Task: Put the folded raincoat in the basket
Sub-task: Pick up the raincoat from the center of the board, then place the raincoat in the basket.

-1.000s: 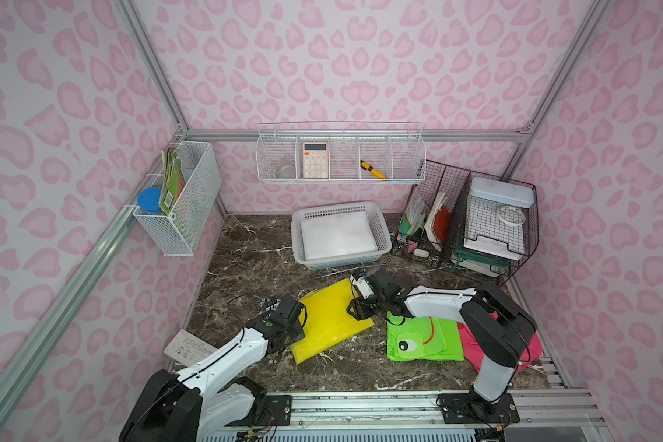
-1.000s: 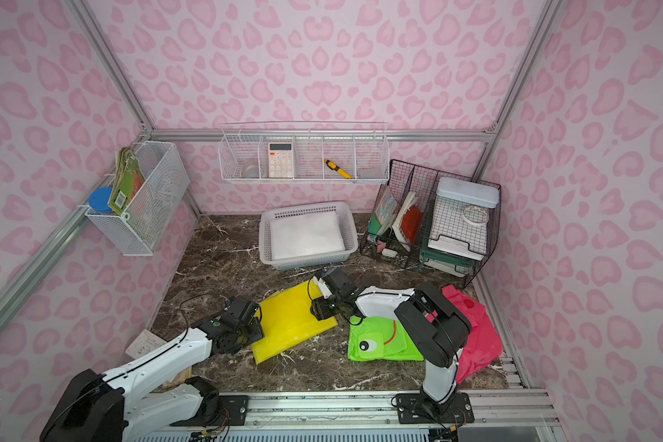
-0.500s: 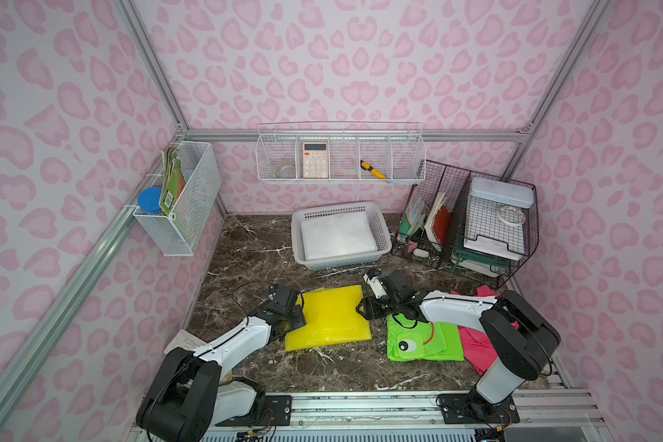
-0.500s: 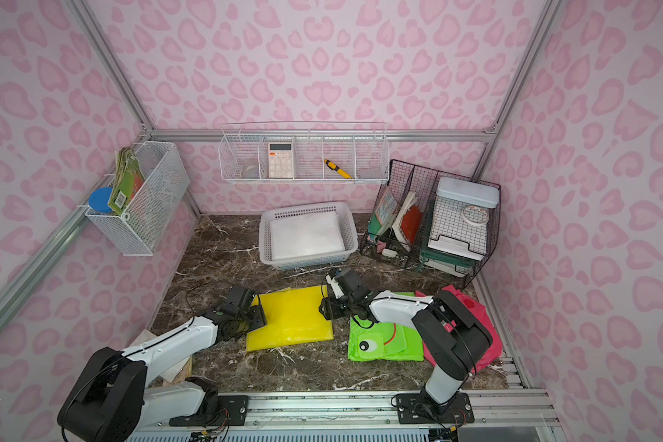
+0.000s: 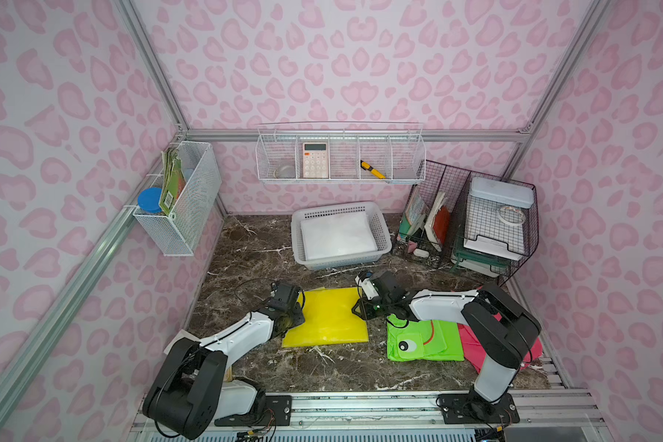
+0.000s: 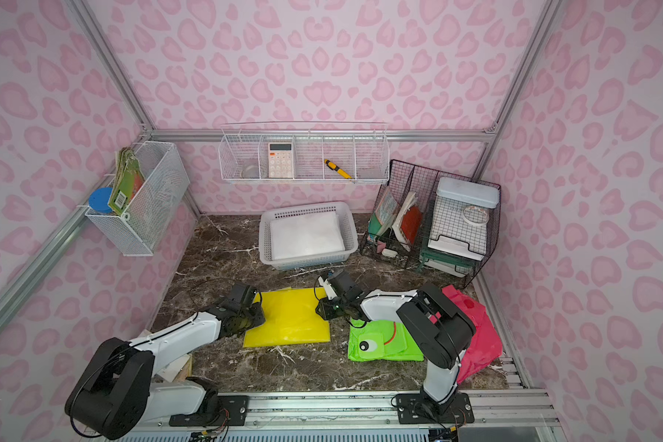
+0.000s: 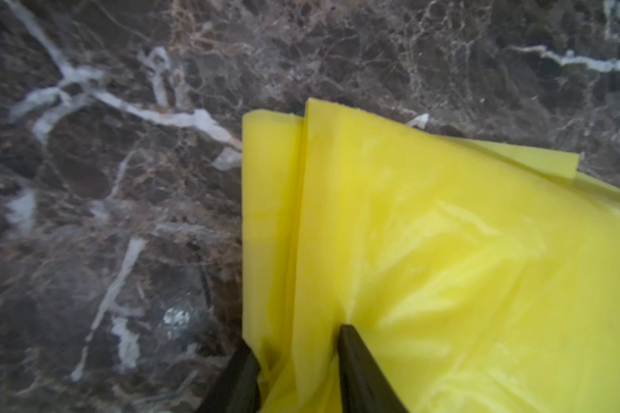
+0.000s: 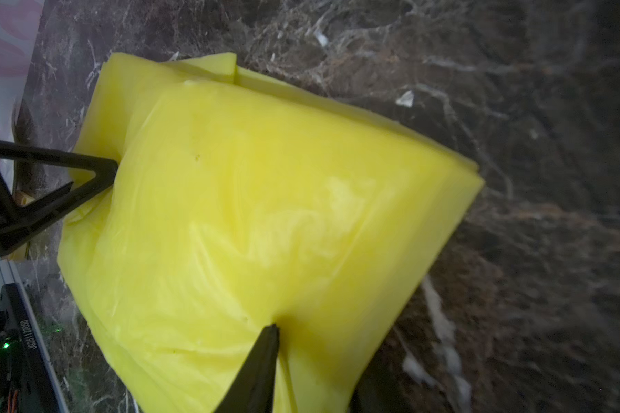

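The folded yellow raincoat (image 5: 328, 317) (image 6: 289, 317) lies flat on the dark marble table, in front of the white slotted basket (image 5: 341, 262) (image 6: 307, 262). A folded white item (image 5: 337, 235) lies inside the basket. My left gripper (image 5: 301, 306) (image 7: 296, 336) is at the raincoat's left edge, shut on it, one finger on top and one beneath. At the right edge my right gripper (image 5: 356, 308) (image 8: 312, 357) is shut on the raincoat (image 8: 265, 200) in the same way, its lower finger mostly hidden under the plastic.
A green frog-faced raincoat (image 5: 422, 340) and a pink one (image 5: 471, 340) lie under the right arm. Black wire file holders (image 5: 467, 222) stand at the back right. White wire racks (image 5: 341, 160) (image 5: 177, 199) hang on the walls. Paper (image 5: 177, 340) lies front left.
The yellow raincoat went from skewed to lying square and flat. Both grippers moved to its side edges and their jaws closed on it.
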